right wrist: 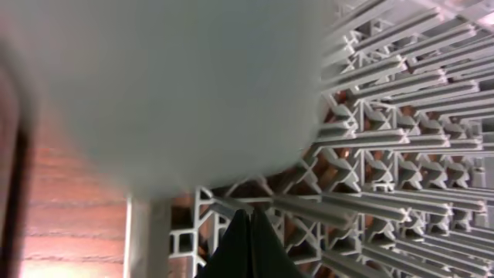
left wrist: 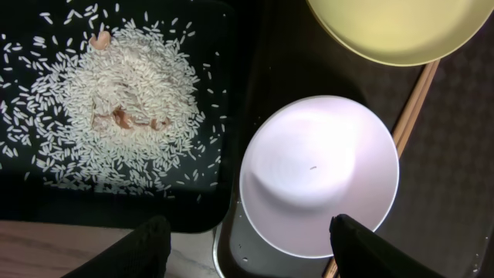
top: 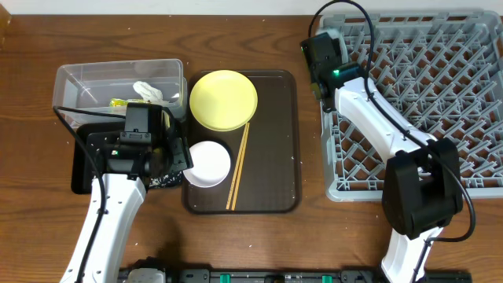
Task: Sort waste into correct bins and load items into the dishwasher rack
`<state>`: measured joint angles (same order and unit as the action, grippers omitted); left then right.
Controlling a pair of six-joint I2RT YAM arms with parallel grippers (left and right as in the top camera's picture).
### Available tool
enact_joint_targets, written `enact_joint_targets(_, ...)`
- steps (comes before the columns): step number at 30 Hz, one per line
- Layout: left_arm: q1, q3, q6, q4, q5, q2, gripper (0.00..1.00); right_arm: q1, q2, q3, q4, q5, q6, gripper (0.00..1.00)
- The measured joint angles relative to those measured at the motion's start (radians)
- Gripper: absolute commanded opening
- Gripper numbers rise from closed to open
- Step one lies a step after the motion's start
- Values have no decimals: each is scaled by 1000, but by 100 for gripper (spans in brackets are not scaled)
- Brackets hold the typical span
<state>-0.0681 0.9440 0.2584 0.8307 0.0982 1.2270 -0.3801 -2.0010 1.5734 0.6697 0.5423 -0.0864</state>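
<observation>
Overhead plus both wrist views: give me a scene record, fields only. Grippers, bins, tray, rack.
left gripper: open, over the near edge of the white bowl
right gripper: fingers together, at the corner of the rack; pale blurred object fills its view
black tray: rice pile
clear tub: tissue, wrapper
brown tray: yellow plate, white bowl, chopsticks

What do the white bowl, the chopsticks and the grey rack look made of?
White bowl: smooth ceramic or melamine with a soft sheen; can't tell which. Chopsticks: wood or bamboo, matte pale tan. Grey rack: moulded plastic, with a uniform matte lattice.
</observation>
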Motion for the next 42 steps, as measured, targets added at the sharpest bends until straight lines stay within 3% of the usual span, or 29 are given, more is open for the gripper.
enact_joint_targets(5, 0, 0, 0, 0, 0, 0, 69, 0, 8, 0, 3, -19, -6, 1)
enact_joint_targets(14, 0, 0, 0, 0, 0, 0, 69, 0, 62, 0, 2, -28, -16, 10)
enact_joint_targets(21, 0, 0, 0, 0, 0, 0, 69, 0, 132, -1, -50, -157, -15, 37)
enact_joint_targets(27, 0, 0, 0, 0, 0, 0, 69, 0, 138, -3, -56, -399, 18, 43)
enact_joint_targets(42, 0, 0, 0, 1, 0, 0, 69, -43, 64, -4, -140, -549, 87, 38)
